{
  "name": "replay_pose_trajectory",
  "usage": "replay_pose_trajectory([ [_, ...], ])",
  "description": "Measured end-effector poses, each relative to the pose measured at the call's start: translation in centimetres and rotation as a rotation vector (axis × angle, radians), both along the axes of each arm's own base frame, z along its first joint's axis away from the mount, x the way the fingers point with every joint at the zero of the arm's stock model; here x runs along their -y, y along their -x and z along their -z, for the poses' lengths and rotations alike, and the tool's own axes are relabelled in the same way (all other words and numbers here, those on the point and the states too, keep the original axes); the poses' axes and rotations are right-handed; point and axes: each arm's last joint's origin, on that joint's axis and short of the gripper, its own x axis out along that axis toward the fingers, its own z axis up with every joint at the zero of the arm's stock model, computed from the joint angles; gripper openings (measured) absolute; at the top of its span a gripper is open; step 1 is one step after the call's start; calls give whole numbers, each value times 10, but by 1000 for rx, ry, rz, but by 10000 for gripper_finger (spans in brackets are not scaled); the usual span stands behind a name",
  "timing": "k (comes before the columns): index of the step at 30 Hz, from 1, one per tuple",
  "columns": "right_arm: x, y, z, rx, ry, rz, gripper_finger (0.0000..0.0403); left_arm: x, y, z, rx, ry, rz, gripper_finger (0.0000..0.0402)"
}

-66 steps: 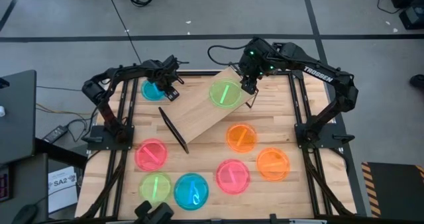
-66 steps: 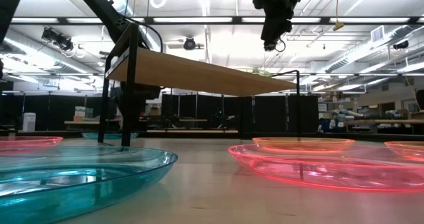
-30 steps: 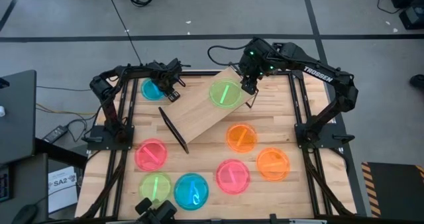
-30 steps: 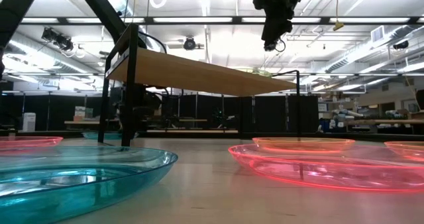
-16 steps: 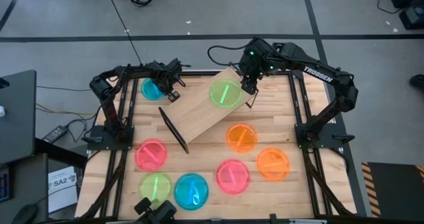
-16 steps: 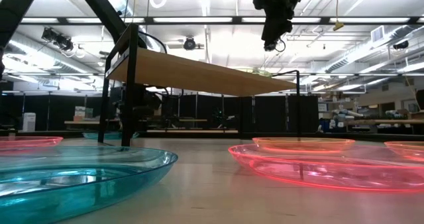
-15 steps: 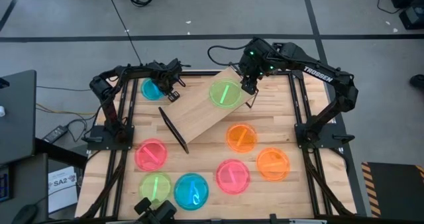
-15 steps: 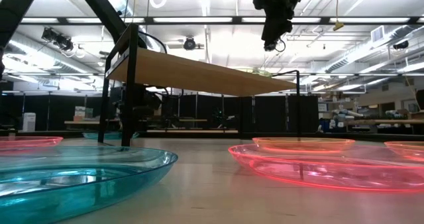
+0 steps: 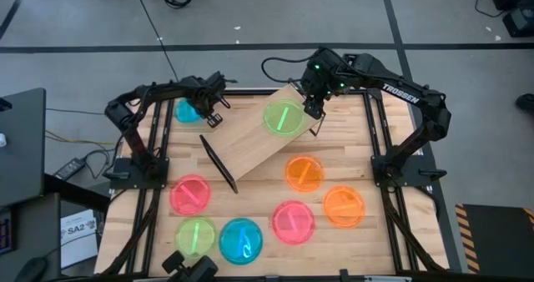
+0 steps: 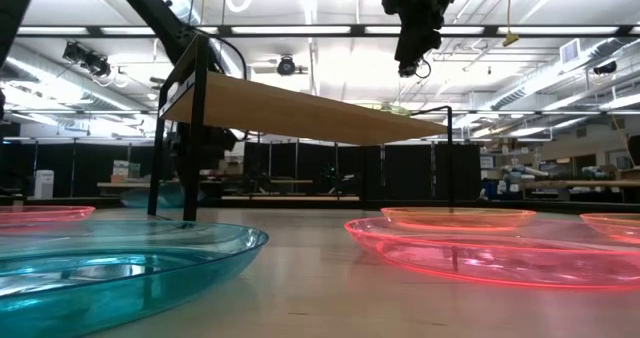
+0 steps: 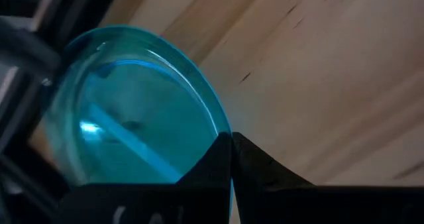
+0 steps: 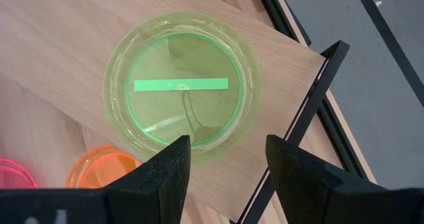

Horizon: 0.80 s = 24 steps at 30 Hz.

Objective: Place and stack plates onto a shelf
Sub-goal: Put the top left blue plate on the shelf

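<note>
The plates are mostly not yet on the shelf (image 9: 250,140). One green plate (image 9: 283,117) is seen lying flat on it, right under the right gripper (image 12: 225,159), whose fingers are held apart with nothing in them. A blue plate (image 11: 132,108) is pinched by its rim in the left gripper (image 11: 230,148). It looks clear and shiny. Six more plates are left on the table (image 9: 267,178), away from both grippers.

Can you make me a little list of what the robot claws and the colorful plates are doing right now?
left claw: pinched shut on the rim of the blue plate, at the table's far left corner
right claw: open, above the green plate
green plate: lying on the shelf
plates on the table: seven, counting the gripped blue one
</note>
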Motion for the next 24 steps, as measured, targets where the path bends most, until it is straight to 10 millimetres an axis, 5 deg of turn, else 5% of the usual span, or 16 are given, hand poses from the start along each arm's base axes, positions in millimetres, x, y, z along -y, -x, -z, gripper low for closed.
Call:
replay_pose_trajectory([
  [24,0,0,0,2,0,2,203,45,42,-105,190,-207,-27,5],
])
